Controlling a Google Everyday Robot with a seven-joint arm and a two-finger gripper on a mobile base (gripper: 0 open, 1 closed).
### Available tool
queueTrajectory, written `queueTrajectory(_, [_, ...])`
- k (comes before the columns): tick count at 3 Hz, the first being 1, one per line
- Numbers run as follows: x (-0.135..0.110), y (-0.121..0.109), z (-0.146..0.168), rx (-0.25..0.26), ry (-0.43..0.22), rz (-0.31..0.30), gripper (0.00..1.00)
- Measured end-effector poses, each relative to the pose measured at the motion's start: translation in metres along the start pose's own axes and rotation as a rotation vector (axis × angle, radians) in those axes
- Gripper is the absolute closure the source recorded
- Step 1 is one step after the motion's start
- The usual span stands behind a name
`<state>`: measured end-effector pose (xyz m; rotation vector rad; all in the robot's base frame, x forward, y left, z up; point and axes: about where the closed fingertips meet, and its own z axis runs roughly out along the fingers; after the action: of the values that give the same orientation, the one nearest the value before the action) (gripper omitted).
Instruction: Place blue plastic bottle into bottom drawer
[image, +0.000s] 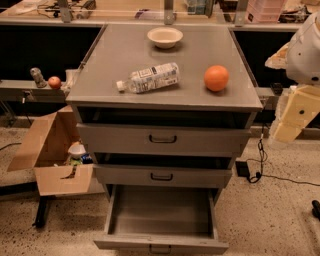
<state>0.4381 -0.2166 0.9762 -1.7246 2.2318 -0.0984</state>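
At bottom centre of the frame, nearest: bottom drawer (160, 210), pulled well out from the grey cabinet, deep, plain grey inside, small dark handle on its front lip at the very edge of the frame. Just above it: middle drawer (125, 175), out only a little, dark handle at its centre. Above that: top drawer (115, 137), also slightly out, a dark gap showing along its upper edge. Left of the cabinet, on the speckled floor (280, 220): open cardboard box (47, 150), flaps spread, a few small items inside, too small to name. Right of the cabinet, on the floor: small black power adapter (243, 168) with a thin cable (285, 178) trailing toward the right edge. At the right edge, mid-height, beside the cabinet and well apart from everything on it: gripper (294, 117), seen as pale cream blocks hanging below a white arm housing (306, 47); open; holds nothing visible. On the cabinet top (115, 57), left of centre: blue plastic bottle (150, 77), lying on its side, white cap toward lower left, label up. To its right, apart from it: orange (216, 78). Farther back, near the rear edge: shallow cream bowl (165, 37), upright. On a ledge at far left: small red fruit (54, 82).
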Motion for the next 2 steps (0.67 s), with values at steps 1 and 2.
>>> queueTrajectory(1, [0.0000, 0.0000, 0.0000, 0.000, 0.000, 0.000, 0.00])
queueTrajectory(2, [-0.0090, -0.0086, 0.0089, 0.013, -0.012, -0.026, 0.00])
